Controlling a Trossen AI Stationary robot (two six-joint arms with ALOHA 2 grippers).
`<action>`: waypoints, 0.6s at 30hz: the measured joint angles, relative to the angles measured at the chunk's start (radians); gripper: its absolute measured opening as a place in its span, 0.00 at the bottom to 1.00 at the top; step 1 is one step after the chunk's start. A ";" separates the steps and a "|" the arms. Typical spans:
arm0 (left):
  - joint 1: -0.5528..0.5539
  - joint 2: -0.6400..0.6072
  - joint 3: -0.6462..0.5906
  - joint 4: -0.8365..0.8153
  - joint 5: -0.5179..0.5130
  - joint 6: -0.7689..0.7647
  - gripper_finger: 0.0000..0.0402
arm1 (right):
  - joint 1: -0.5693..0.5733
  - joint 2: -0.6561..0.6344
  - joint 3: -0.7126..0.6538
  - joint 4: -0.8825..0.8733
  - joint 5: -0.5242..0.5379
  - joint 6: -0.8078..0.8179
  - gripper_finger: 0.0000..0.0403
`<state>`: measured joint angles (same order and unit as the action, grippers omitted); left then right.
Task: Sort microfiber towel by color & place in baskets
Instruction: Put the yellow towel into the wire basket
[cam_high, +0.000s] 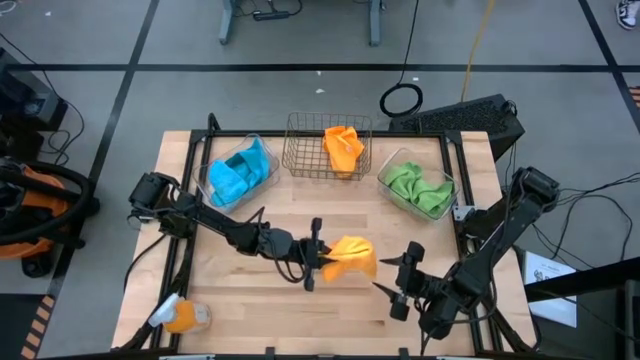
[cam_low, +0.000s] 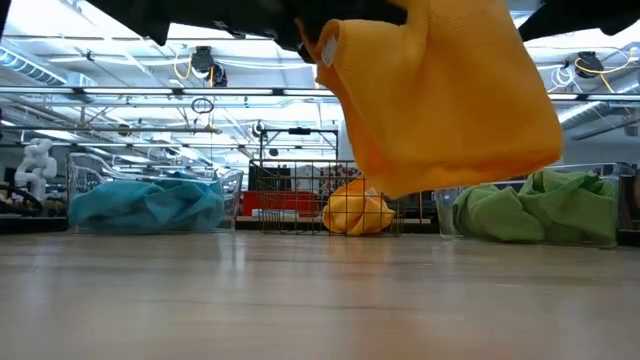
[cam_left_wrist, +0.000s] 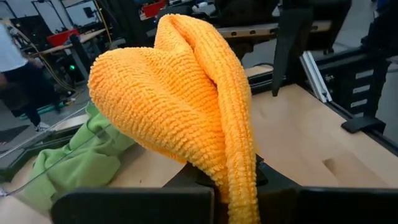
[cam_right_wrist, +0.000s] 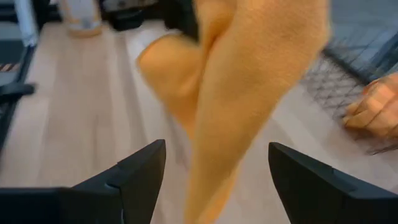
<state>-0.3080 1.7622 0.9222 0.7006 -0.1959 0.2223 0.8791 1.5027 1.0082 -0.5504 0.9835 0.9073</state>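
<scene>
An orange microfiber towel (cam_high: 352, 258) hangs over the table's middle, with my left gripper (cam_high: 316, 256) shut on it; it is clear of the tabletop in the low view (cam_low: 440, 90). My right gripper (cam_right_wrist: 217, 152) is open just right of it, and the towel's hanging end (cam_right_wrist: 242, 99) shows between its spread fingers without visible touch. At the far side stand three baskets. A clear bin (cam_high: 240, 170) holds blue towels, a copper wire basket (cam_high: 328, 145) holds an orange towel, and a clear bin (cam_high: 418, 187) holds green towels. My left gripper pinches a bunched fold of the orange towel (cam_left_wrist: 235, 177) between its two fingers. They come nearly level from the table's left. The towel is lifted clear of the table, bulging beyond the fingers and drooping below them.
An orange bottle (cam_high: 182, 317) lies at the table's near left corner. Bare wood (cam_high: 250, 310) stretches between the baskets and the near edge. Black frame rails (cam_high: 465, 170) run along the table's sides.
</scene>
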 joint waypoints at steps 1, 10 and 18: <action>0.000 0.000 0.000 0.006 0.000 -0.007 0.03 | 0.000 0.001 -0.007 0.004 0.030 0.002 0.68; -0.002 0.000 0.000 0.037 -0.021 -0.060 0.03 | 0.001 0.001 -0.047 0.188 0.151 -0.100 0.68; 0.010 0.000 0.000 0.020 -0.072 -0.124 0.03 | 0.013 -0.001 -0.046 0.266 0.140 -0.138 0.68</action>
<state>-0.2983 1.7626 0.9222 0.7208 -0.2684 0.0979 0.8921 1.5013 0.9621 -0.2840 1.1235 0.7694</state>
